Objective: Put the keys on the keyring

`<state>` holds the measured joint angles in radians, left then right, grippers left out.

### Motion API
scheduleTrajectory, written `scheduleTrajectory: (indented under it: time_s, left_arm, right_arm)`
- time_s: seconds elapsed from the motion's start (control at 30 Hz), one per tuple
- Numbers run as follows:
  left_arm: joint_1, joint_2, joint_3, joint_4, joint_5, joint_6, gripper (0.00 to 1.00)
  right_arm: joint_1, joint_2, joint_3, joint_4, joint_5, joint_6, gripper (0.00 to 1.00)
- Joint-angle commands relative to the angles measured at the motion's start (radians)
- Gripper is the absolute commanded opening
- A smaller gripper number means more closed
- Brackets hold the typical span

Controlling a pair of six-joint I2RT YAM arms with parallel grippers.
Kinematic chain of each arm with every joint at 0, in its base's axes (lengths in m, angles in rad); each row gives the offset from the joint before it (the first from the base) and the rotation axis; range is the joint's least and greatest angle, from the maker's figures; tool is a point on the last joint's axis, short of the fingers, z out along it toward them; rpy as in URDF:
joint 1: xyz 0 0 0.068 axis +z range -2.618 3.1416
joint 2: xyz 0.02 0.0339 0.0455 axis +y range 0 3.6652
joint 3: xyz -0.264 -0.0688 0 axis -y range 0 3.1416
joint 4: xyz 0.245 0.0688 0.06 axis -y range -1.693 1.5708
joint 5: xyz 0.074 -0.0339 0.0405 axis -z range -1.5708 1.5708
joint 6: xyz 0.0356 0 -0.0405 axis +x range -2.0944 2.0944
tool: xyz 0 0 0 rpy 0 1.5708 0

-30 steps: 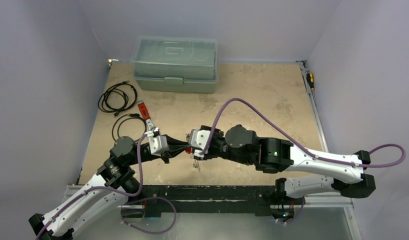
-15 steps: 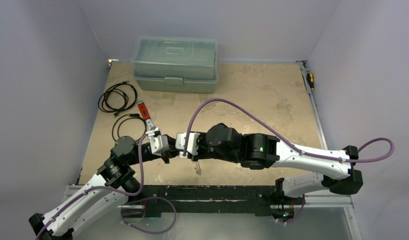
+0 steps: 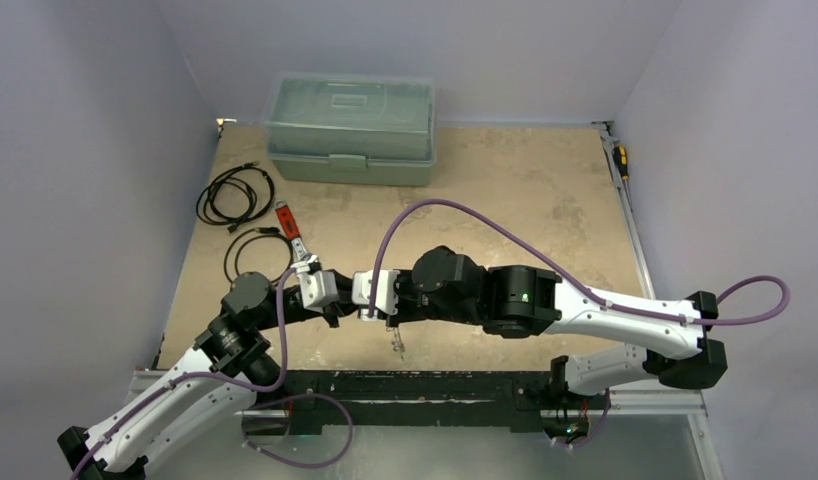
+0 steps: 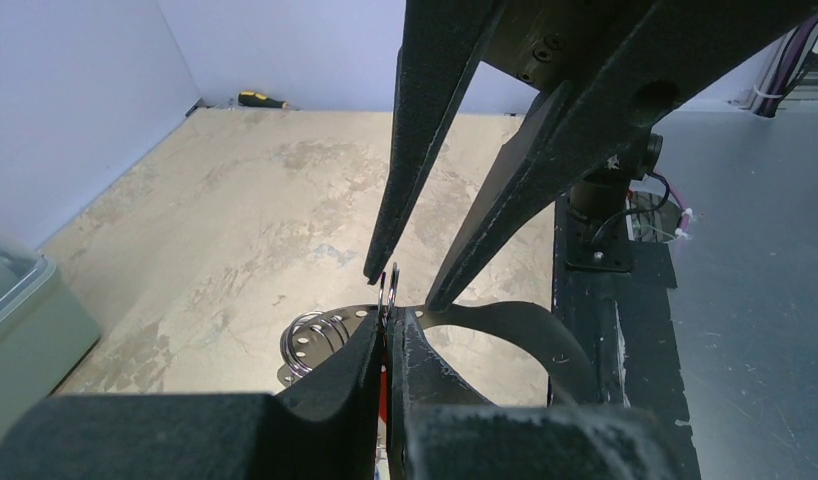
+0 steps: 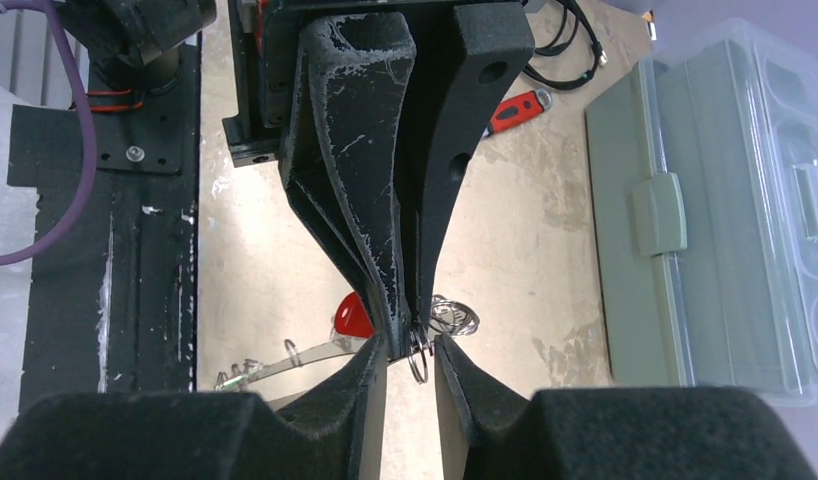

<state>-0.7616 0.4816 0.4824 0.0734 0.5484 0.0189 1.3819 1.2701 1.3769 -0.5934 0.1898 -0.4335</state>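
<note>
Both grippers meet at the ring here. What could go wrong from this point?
1. The left gripper pinches the keyring by a thin edge. If the right gripper, jaws open around it, shuts off-centre, the ring may twist or slip free.
2. The two grippers sit tip to tip and could collide.
3. The red key head beside them could get knocked.

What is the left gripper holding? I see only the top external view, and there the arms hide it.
Observer: The left gripper has its jaws shut on a small metal ring, edge-on.
Operator: And where are the right jaws?
Observer: The right gripper is open, one jaw on each side of that ring, with a gap on both sides.
Operator: Is any key near?
Observer: A red key head shows beside the left jaws; hanging or lying, I cannot tell.
</note>
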Motion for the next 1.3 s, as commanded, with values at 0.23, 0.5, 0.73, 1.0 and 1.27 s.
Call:
scheduleTrajectory:
  time_s: [0.23,0.5,0.73,1.0,1.27]
  left_arm:
    - [-0.004,-0.003,0.033,0.090,0.028,-0.011,0.00]
    - [-0.005,-0.001,0.032,0.095,0.035,-0.011,0.00]
    - [-0.005,-0.001,0.030,0.097,0.042,-0.010,0.00]
    - [-0.004,-0.005,0.029,0.097,0.036,-0.010,0.00]
    - [-0.004,-0.048,0.042,0.074,-0.001,0.005,0.37]
  right_arm:
    - [-0.022,0.010,0.028,0.005,-0.016,-0.024,0.25]
    - [-0.030,0.011,0.025,0.009,-0.030,-0.031,0.23]
    - [-0.032,0.019,0.015,0.006,-0.058,-0.031,0.15]
    - [-0.032,0.012,-0.011,0.029,-0.105,-0.027,0.00]
    - [-0.032,-0.106,-0.115,0.180,-0.125,0.032,0.00]
